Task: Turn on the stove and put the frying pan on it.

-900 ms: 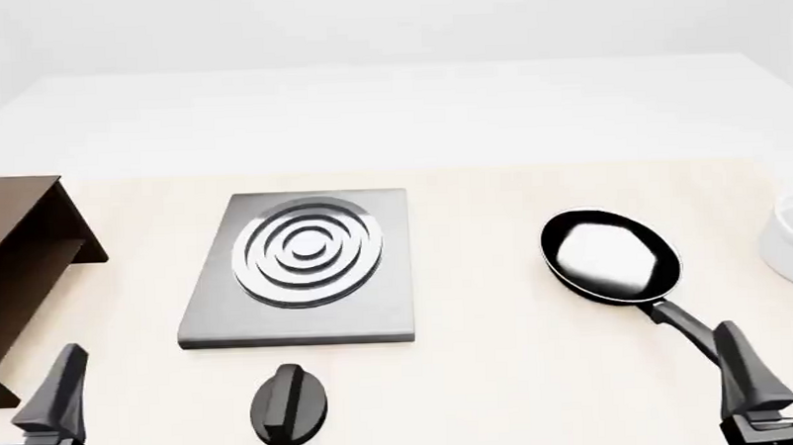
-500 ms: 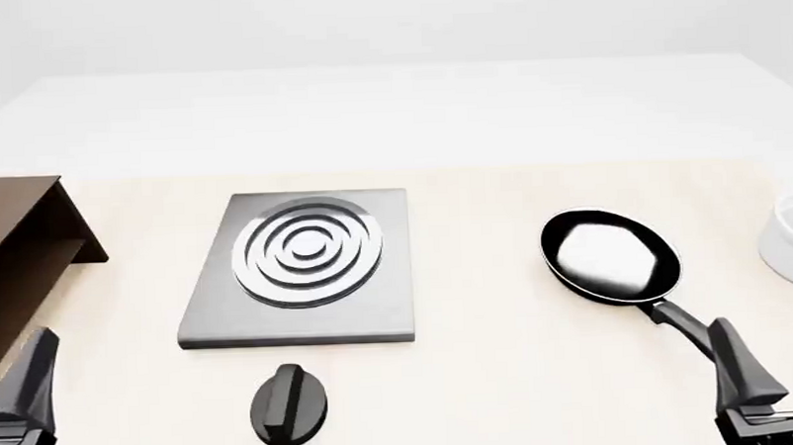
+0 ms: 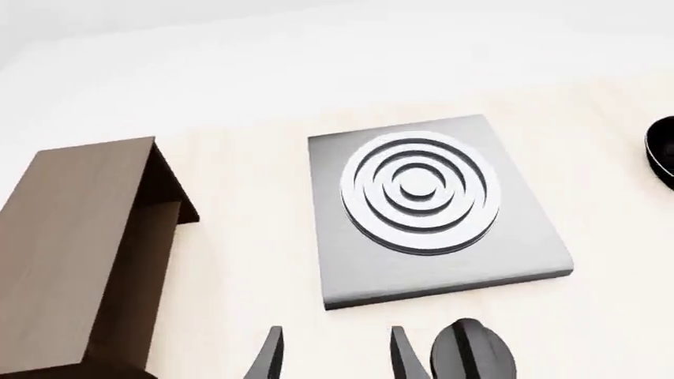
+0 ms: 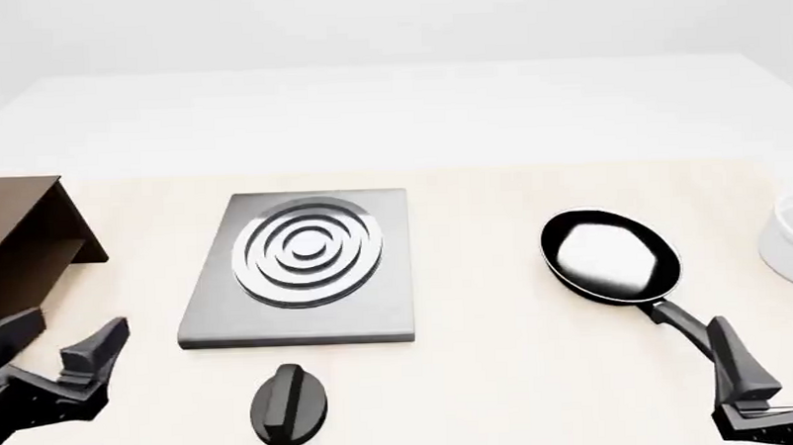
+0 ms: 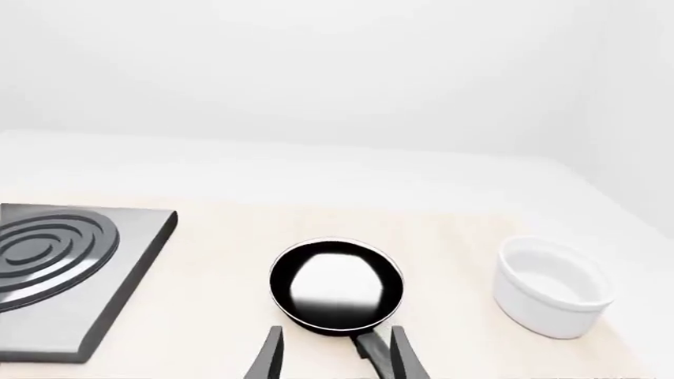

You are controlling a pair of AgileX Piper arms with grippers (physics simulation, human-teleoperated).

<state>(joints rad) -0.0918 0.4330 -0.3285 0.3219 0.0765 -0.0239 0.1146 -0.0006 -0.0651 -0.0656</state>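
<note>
Left gripper (image 4: 60,345) newly swung sideways, right gripper (image 4: 768,346) half cropped

Left tool (image 4: 61,355) low at the near left, fingers spread; right tool (image 4: 771,353) upright near right, likewise spread.

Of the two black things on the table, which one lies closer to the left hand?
The oval knob, in front of the stove. The left hand is at the table's left; the frying pan lies far right, near the right hand.
</note>
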